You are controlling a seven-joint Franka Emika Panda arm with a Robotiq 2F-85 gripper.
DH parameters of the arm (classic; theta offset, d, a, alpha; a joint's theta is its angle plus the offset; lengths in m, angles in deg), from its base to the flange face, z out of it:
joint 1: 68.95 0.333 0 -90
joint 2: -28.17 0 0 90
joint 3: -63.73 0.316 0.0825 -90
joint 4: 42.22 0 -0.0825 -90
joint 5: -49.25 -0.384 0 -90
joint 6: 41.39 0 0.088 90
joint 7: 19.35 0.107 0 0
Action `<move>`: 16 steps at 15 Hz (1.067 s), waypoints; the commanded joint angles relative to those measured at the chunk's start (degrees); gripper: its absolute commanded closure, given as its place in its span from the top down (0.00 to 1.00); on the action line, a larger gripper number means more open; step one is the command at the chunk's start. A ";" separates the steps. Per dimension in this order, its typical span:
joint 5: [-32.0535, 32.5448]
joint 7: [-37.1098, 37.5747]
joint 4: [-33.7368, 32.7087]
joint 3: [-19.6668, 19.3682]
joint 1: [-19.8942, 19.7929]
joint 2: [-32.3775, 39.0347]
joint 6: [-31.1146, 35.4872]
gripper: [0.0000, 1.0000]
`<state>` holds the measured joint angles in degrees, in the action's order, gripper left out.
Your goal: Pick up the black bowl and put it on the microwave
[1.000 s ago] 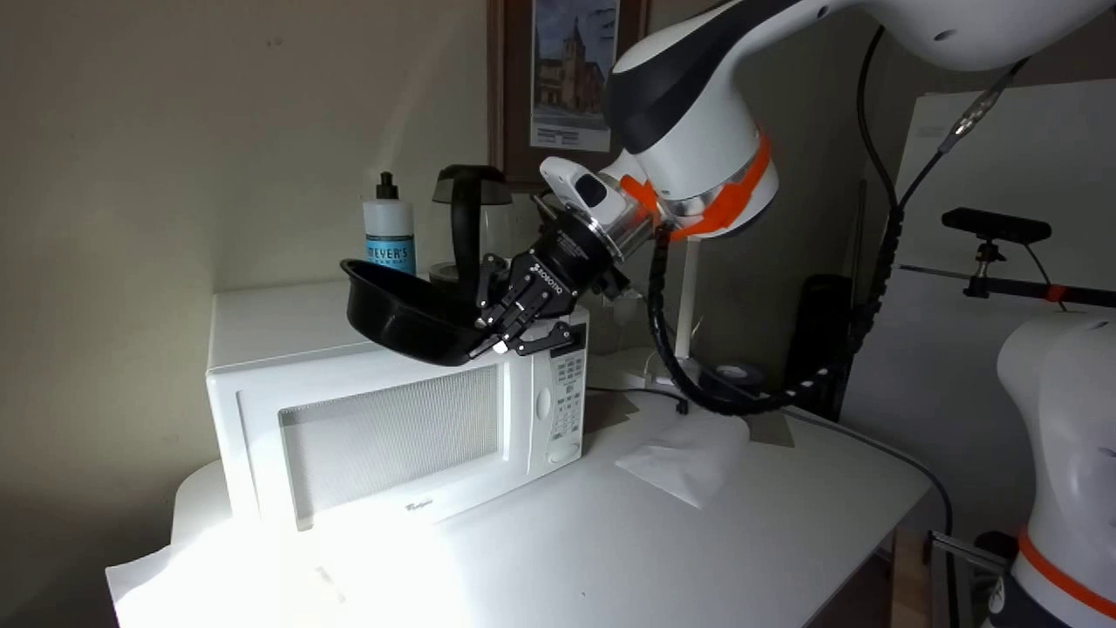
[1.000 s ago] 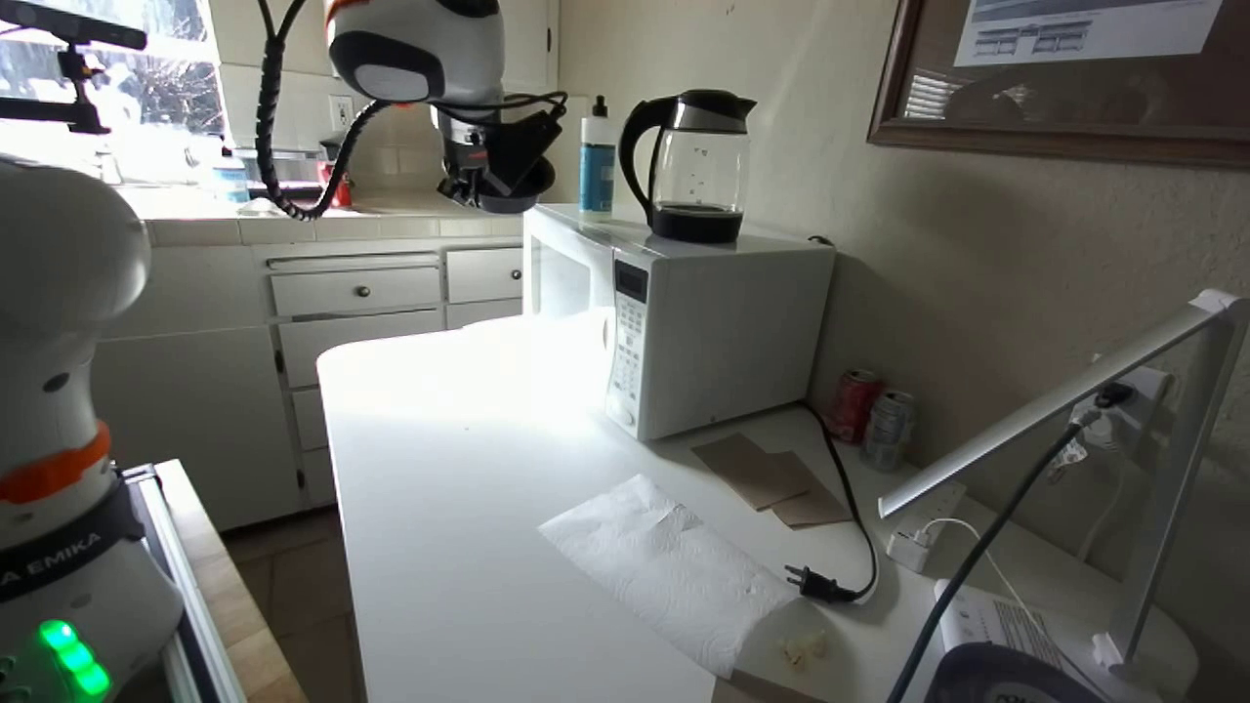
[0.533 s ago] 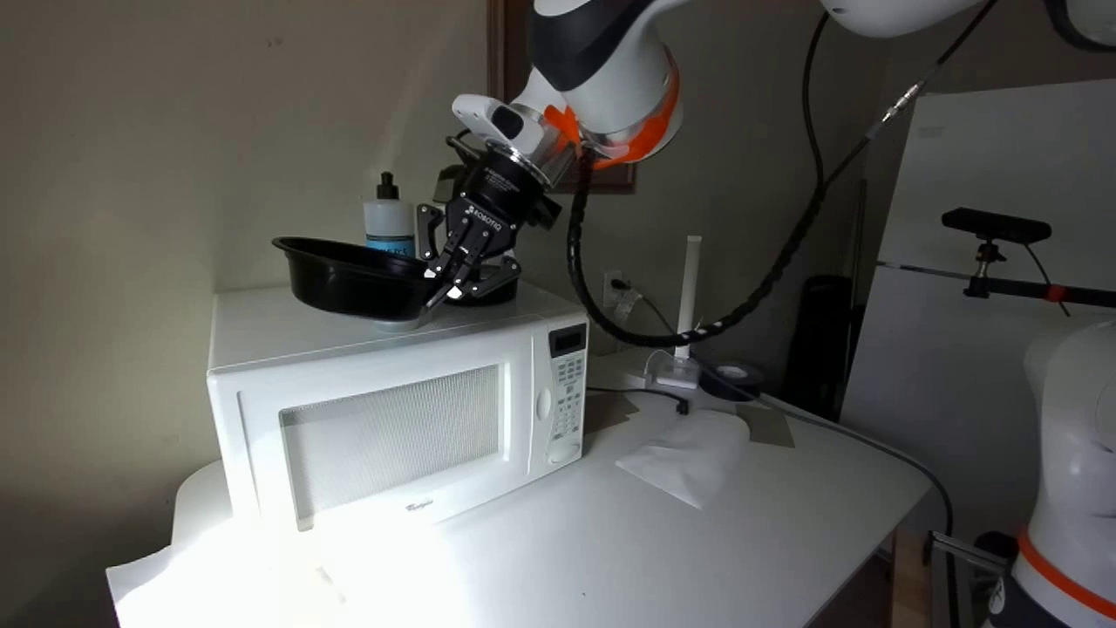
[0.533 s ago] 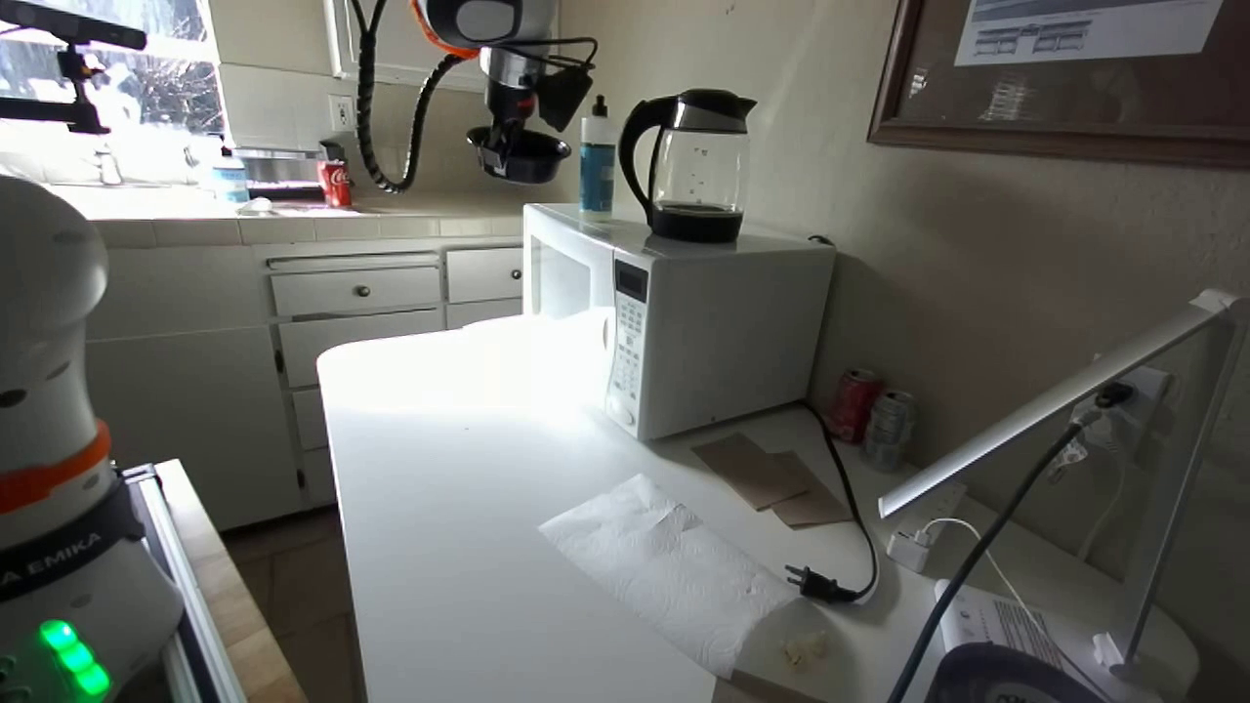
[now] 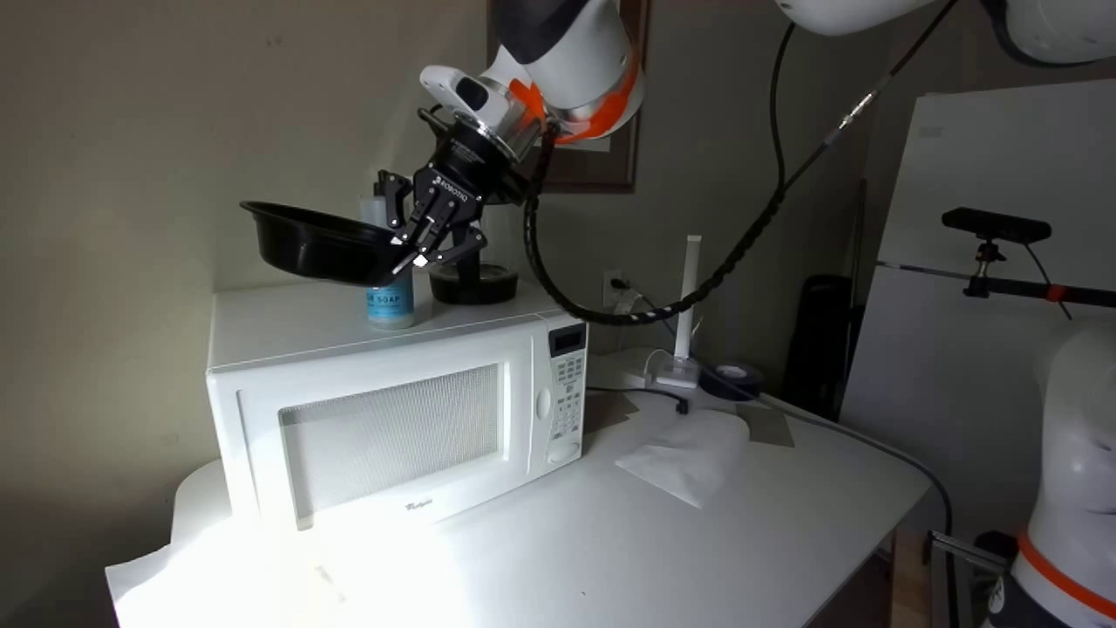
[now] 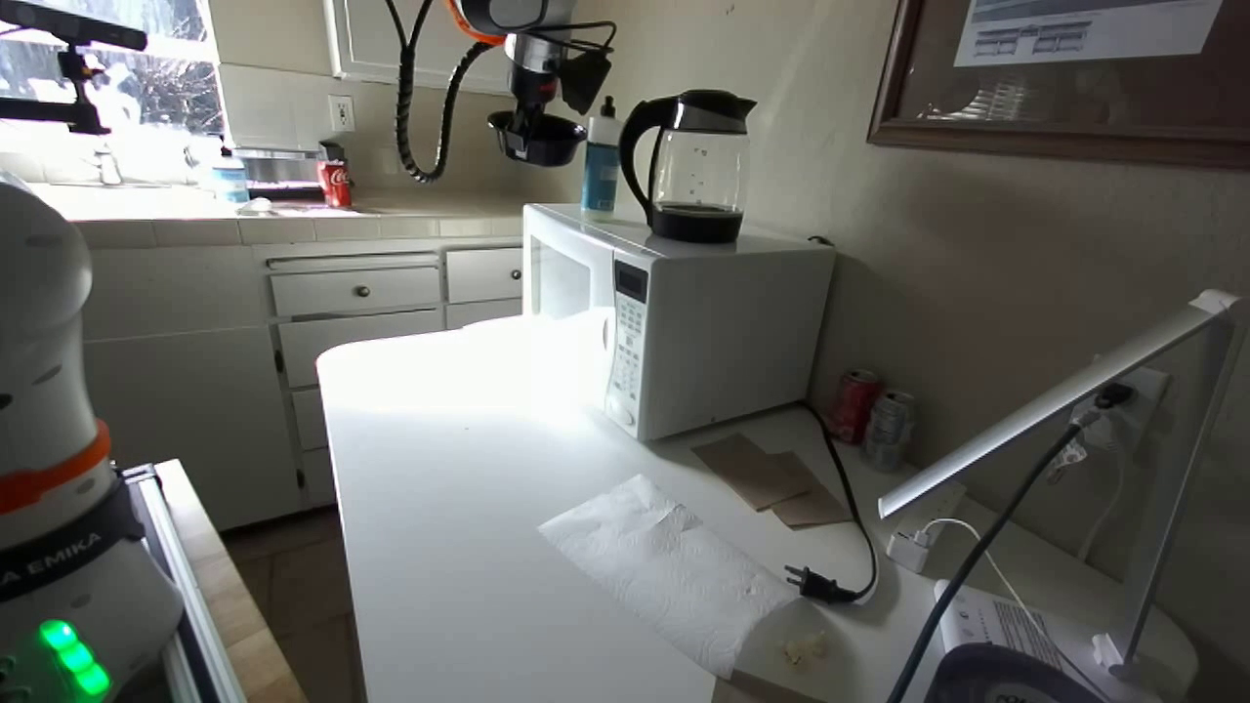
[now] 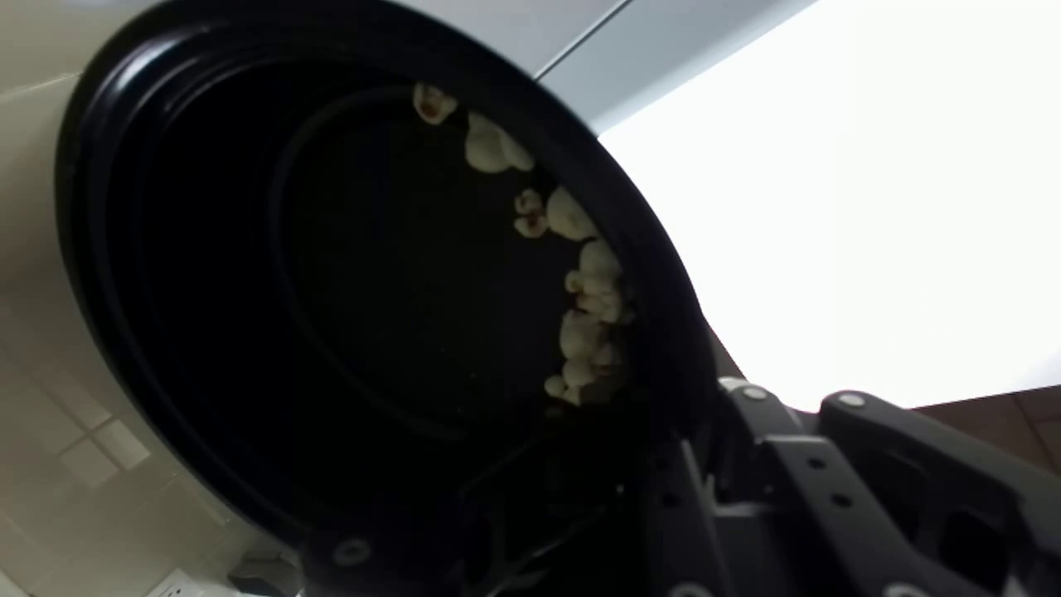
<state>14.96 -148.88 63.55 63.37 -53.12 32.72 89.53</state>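
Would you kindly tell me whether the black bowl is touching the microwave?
Apart: in an exterior view, background shows plainly between the underside of the black bowl and the top of the microwave.

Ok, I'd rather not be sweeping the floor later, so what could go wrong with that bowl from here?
The popcorn might spill: it is bunched along one side of the tilted bowl.
The gripper pinches the bowl at one edge only, so it could swing or slip.
The soap bottle and the kettle stand on top of the microwave, so setting the bowl down there may knock one over.
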 commanded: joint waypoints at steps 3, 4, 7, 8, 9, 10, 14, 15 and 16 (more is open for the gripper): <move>0.84 4.87 0.82 7.06 -3.59 0.08 -1.60 0.01; 2.03 7.62 1.37 7.88 -3.38 -0.26 -1.67 0.01; 5.71 17.51 3.98 9.77 -2.80 -1.54 -0.59 0.01; 9.11 22.28 6.28 10.01 -2.72 -2.42 1.61 0.01; 11.07 25.81 7.48 10.28 -2.91 -3.11 1.50 0.01; 12.84 29.43 9.21 10.40 -3.06 -3.84 1.85 0.01; 12.88 30.97 7.65 10.72 -3.51 -2.50 1.55 0.06; 13.12 31.71 7.99 10.67 -3.46 -2.89 1.53 0.06; 13.16 31.94 8.23 10.63 -3.44 -3.18 1.53 0.06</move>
<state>27.93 -117.19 72.02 73.06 -55.69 29.48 91.26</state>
